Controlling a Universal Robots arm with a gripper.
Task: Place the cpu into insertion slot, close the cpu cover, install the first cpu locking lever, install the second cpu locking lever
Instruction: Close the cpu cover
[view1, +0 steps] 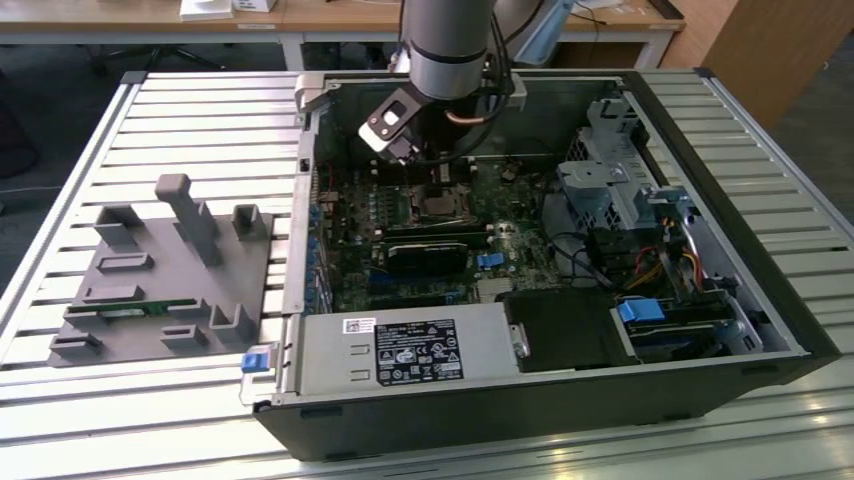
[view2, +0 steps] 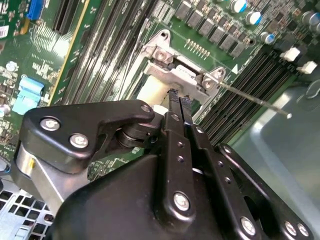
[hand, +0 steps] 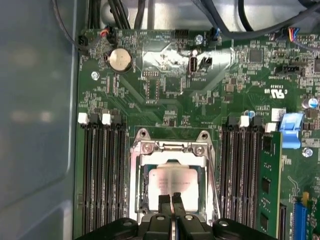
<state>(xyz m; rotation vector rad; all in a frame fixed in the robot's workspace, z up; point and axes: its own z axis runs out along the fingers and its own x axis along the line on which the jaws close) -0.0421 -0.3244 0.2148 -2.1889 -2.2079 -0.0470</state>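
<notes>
Pinched together at their tips, the black fingers of the gripper are hovering directly over the socket, seen in both wrist views. Below, a black metal computer case is lying open on a slatted table, showing the green circuit board with its long black memory slots. Between those slots, the insertion slot is presenting a silvery rim. The cpu cover, a thin shiny square frame, is lying flat around the cpu, whose dull grey face is showing through the window just ahead of the fingertips. In the second wrist view, a thin wire lever is jutting away from a socket corner.
</notes>
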